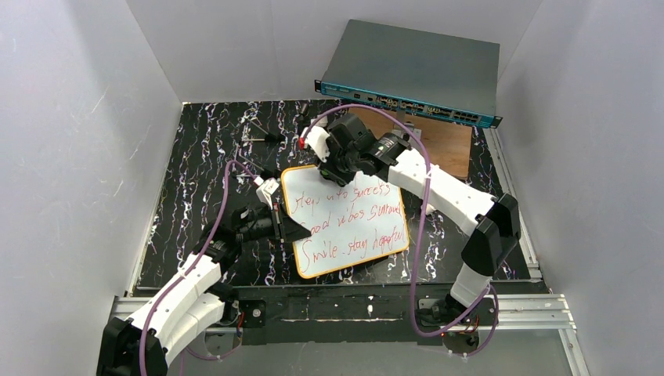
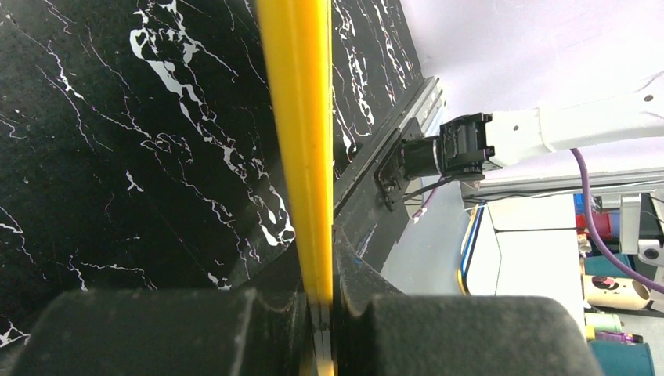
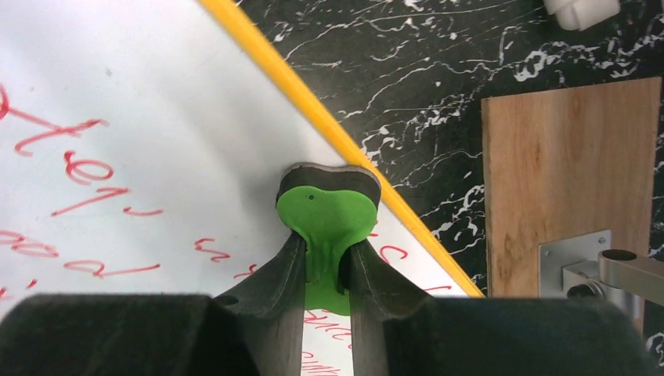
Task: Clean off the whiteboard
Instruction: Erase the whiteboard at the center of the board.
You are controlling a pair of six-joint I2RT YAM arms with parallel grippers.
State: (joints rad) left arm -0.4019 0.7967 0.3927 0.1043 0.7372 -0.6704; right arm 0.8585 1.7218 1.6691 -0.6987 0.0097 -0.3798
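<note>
The whiteboard [image 1: 344, 223] is held up above the middle of the black marbled desk [image 1: 196, 164], covered in red handwriting, with one of my hands at its left edge and the other at its far edge. My left hand [image 1: 286, 229] reaches in low from the near left and is pressed together on the board's yellow frame. My right hand [image 1: 335, 166] arches over from the right, pointing down, and pinches a green eraser [image 3: 327, 211]. The eraser's dark pad rests on the white surface just inside the far edge.
</note>
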